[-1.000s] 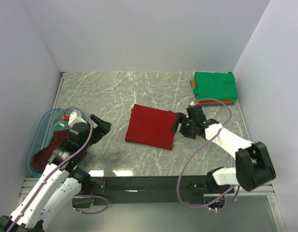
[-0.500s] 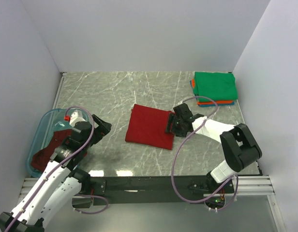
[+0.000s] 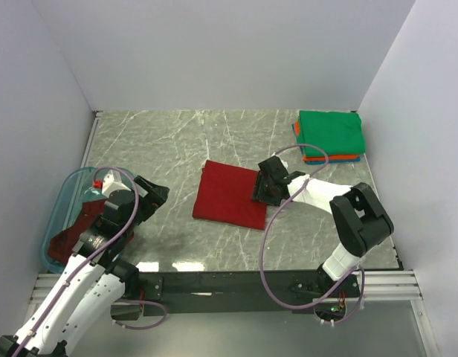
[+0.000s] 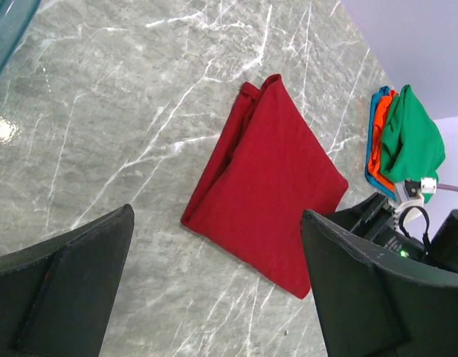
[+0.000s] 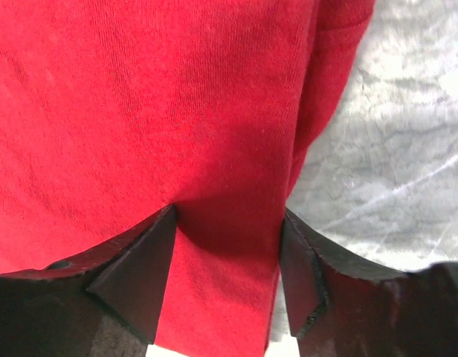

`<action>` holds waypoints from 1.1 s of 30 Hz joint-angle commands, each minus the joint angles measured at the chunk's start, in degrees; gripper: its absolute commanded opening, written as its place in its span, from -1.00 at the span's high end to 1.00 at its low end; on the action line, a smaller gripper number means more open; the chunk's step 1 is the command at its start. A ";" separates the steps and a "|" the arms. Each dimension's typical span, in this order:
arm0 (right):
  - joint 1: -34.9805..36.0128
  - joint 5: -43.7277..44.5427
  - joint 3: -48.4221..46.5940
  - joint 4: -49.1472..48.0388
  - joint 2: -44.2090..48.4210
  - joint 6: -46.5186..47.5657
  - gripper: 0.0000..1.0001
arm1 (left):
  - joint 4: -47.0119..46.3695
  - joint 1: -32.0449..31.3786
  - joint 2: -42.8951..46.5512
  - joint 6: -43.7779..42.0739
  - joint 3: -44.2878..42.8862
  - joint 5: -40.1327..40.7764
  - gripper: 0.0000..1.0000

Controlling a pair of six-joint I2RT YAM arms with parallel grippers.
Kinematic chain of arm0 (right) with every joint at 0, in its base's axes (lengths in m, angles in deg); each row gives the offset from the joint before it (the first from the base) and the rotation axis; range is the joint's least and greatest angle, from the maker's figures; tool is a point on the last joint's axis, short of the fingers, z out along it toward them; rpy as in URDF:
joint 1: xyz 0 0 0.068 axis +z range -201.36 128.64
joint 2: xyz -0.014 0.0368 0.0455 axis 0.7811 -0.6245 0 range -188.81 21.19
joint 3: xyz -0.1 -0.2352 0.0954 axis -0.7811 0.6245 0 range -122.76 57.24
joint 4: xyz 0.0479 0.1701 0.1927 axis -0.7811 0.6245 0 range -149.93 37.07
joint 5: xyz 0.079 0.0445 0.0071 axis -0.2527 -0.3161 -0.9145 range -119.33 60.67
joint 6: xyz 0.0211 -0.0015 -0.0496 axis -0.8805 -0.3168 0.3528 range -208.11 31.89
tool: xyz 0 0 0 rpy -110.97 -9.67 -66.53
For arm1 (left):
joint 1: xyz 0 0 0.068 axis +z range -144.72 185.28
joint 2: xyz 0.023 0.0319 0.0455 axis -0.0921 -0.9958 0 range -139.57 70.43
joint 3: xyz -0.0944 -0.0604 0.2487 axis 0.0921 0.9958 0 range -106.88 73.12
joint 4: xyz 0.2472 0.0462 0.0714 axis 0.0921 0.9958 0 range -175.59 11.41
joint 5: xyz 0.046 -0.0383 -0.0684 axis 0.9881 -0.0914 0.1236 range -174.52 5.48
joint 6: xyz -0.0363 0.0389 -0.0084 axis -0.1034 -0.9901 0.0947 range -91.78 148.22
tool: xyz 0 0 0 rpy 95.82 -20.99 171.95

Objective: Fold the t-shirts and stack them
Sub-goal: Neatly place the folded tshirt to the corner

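Observation:
A bright red t-shirt (image 3: 230, 195) lies folded into a rectangle on the marble table (image 3: 177, 141); it also shows in the left wrist view (image 4: 270, 178). My right gripper (image 3: 263, 187) sits low over its right edge. Its jaws are open, and a band of the red t-shirt (image 5: 177, 111) runs between the fingertips (image 5: 147, 268). A stack of folded t-shirts (image 3: 330, 134), green on top with orange and blue under it, rests at the back right. A darker maroon t-shirt (image 3: 71, 232) lies crumpled in the tub. My left gripper (image 3: 153, 195) hangs wide open by the tub, holding nothing (image 4: 214, 290).
A translucent blue plastic tub (image 3: 62, 195) stands at the left edge of the table. White walls close the table on the left, back and right. The right arm's cable (image 3: 285, 223) loops over the table in front of the red t-shirt.
My right gripper has moved left onto the red t-shirt's right edge and its jaws have narrowed around the cloth. The left arm has barely shifted.

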 commanded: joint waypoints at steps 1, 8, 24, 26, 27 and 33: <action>0.59 4.13 -2.23 0.93 -3.75 -0.90 -0.18 | -0.93 -0.01 0.40 0.65 -1.55 1.17 -0.99; 0.76 8.70 -5.83 2.69 -6.30 1.46 0.54 | 0.83 -0.01 0.40 1.00 -2.60 1.96 -0.99; 0.06 20.20 -16.98 -0.48 -4.02 26.59 1.00 | 1.46 -0.01 5.14 2.06 -2.78 10.21 -0.99; -0.55 21.79 -18.92 0.92 -5.07 27.92 1.00 | 0.23 -0.01 6.19 1.54 -2.17 10.48 -0.99; -0.99 22.23 -20.76 1.37 -5.42 29.06 1.00 | -0.22 -0.01 6.46 1.53 -1.73 10.92 -0.99; -3.71 26.45 -25.69 2.51 -5.52 36.60 1.00 | -2.07 -0.01 6.55 1.27 -1.99 12.59 -0.99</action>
